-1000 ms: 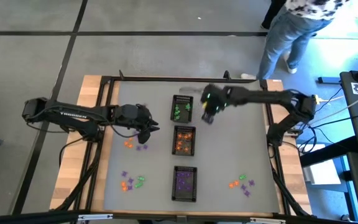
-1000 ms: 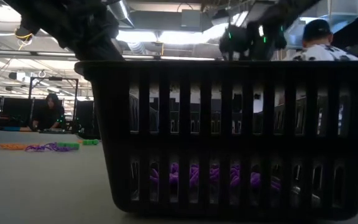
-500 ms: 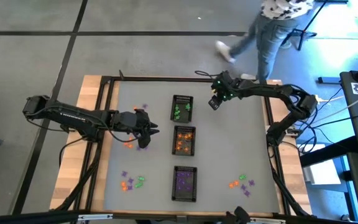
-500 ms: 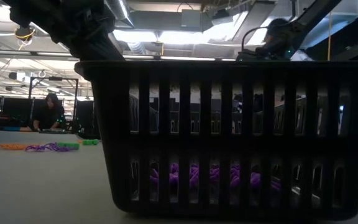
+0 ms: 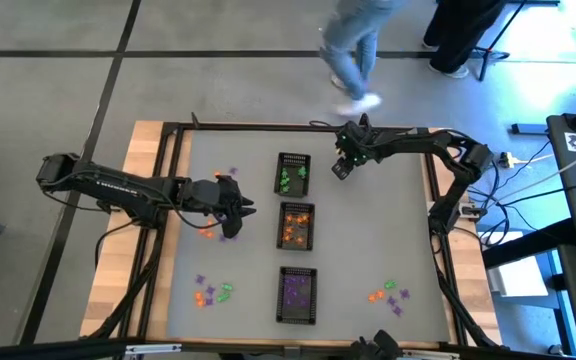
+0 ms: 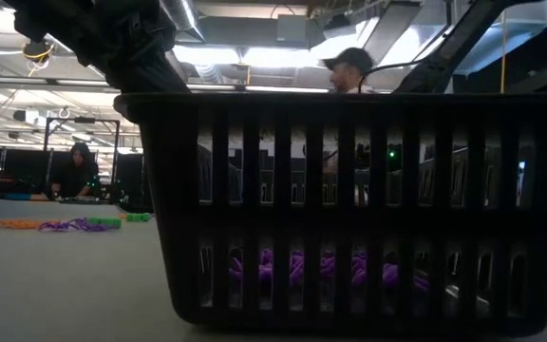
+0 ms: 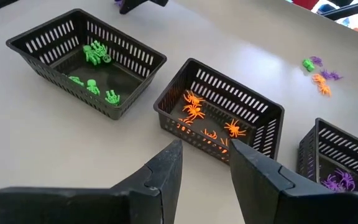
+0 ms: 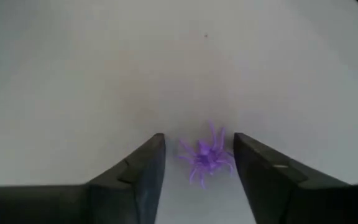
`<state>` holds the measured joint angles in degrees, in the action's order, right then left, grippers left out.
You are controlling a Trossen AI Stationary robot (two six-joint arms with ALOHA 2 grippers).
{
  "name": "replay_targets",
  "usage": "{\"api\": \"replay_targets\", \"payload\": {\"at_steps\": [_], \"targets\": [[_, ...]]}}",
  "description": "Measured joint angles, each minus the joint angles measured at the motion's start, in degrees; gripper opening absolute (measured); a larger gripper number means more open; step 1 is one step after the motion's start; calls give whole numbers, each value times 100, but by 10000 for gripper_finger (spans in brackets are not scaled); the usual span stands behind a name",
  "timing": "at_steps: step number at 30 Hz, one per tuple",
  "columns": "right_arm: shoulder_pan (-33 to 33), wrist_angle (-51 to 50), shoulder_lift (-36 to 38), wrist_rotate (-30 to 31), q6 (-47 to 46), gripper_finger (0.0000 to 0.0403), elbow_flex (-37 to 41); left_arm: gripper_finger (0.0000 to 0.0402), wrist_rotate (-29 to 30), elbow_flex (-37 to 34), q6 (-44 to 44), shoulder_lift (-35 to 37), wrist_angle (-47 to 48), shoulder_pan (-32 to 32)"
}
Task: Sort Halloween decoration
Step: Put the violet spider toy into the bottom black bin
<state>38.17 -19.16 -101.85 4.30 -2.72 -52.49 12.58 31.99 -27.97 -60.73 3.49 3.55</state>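
Three black mesh trays stand in a row down the table's middle: green trinkets in the far one (image 5: 292, 175), orange spiders in the middle one (image 5: 297, 225), purple ones in the near one (image 5: 297, 295). My right gripper (image 8: 199, 142) is open, low over the table right of the far tray (image 5: 341, 168). A purple spider (image 8: 207, 155) lies on the table between its fingers, untouched. My left gripper (image 7: 205, 163) hovers open and empty left of the middle tray (image 5: 246, 208).
Loose trinkets (image 5: 208, 232) lie in small heaps under the left gripper, at the near left (image 5: 213, 292) and at the near right (image 5: 388, 295). A purple one lies at the far left (image 5: 230, 175). People walk past beyond the table's far edge (image 5: 358, 50).
My right gripper has swung from beside the far tray toward the table's far edge and has sunk down to the table top. A person has walked leftward behind the table.
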Motion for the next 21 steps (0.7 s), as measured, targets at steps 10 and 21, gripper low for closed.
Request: {"api": "replay_targets", "payload": {"at_steps": [10, 21], "targets": [[4, -15, 27, -145, 16, 10, 11, 124, 2, 0, 50, 0, -2, 2], [-570, -309, 1030, -622, -321, 8, 44, 124, 2, 0, 56, 0, -1, 2]]}}
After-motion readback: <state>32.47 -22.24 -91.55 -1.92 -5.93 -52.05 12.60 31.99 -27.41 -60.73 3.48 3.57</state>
